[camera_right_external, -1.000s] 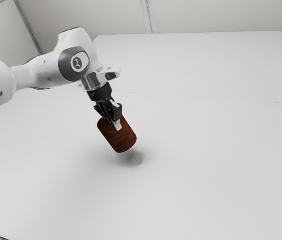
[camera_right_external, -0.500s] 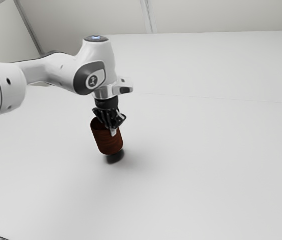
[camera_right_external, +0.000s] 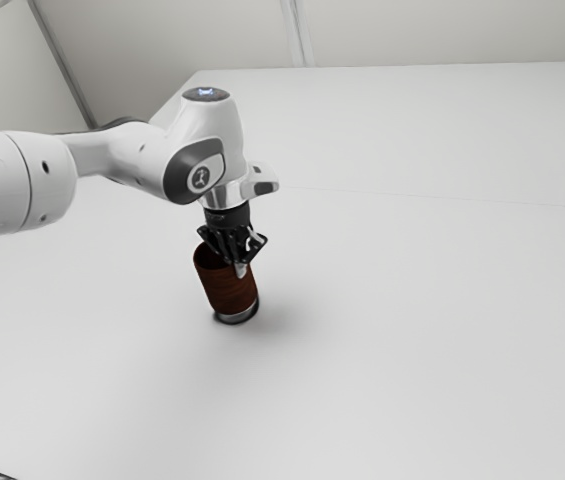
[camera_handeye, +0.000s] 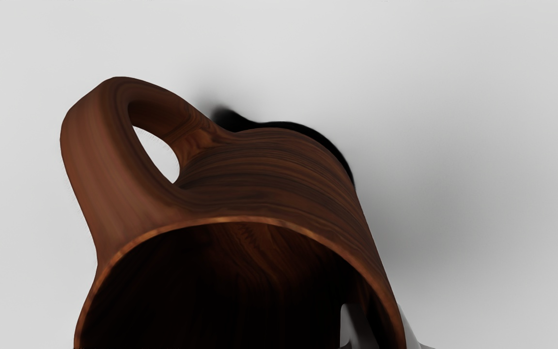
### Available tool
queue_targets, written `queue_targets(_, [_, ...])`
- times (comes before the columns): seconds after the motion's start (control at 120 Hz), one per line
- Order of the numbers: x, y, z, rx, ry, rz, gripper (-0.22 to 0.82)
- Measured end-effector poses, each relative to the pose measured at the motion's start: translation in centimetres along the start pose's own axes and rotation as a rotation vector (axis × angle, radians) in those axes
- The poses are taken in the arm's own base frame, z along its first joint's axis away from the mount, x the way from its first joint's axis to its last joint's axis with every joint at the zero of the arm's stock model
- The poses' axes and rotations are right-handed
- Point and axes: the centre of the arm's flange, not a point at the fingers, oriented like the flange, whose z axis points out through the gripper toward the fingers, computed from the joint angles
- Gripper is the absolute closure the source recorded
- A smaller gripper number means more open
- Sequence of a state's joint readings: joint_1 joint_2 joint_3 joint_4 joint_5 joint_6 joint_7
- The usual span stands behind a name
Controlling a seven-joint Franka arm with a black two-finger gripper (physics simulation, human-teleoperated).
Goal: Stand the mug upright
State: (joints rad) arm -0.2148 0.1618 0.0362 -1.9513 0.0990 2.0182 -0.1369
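Tool (camera_right_external: 241, 268) pinches mug (camera_right_external: 229, 291) by its wall, 1 finger (camera_handeye: 355, 327) inside, 1 outside.
Mug's tilted, mouth up & leaning twd ext. view's left, handle (camera_handeye: 85, 160) apart from fingers; base on or just above table (camera_right_external: 412, 340), can't tell which.

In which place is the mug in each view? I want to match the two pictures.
Exterior view: the mug is tilted below the pincer, a little to the exterior view's left.
Wrist view: its open mouth faces the camera, its handle beyond the rim.
Shared landmark: the pincer, clamped on the mug's wall.
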Motion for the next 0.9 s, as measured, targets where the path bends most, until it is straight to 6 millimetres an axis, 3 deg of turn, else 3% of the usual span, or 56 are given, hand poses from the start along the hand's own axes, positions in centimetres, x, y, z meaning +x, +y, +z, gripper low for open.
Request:
queue_targets(0.433, [-0.4,-0.2,1.3,-0.030,0.030,-0.078,0.78])
queue_targets(0.558, [-0.3,-0.1,1.3,-0.038,0.036,-0.091,0.74])
queue_targets(0.633, [-0.4,-0.1,1.4,-0.052,0.034,-0.103,0.66])
queue_targets(0.767, [-0.5,-0.1,1.0,-0.069,0.038,-0.117,0.40])
queue_targets(0.9, [-0.9,-0.5,-2.1,-0.090,0.091,-0.131,0.22])
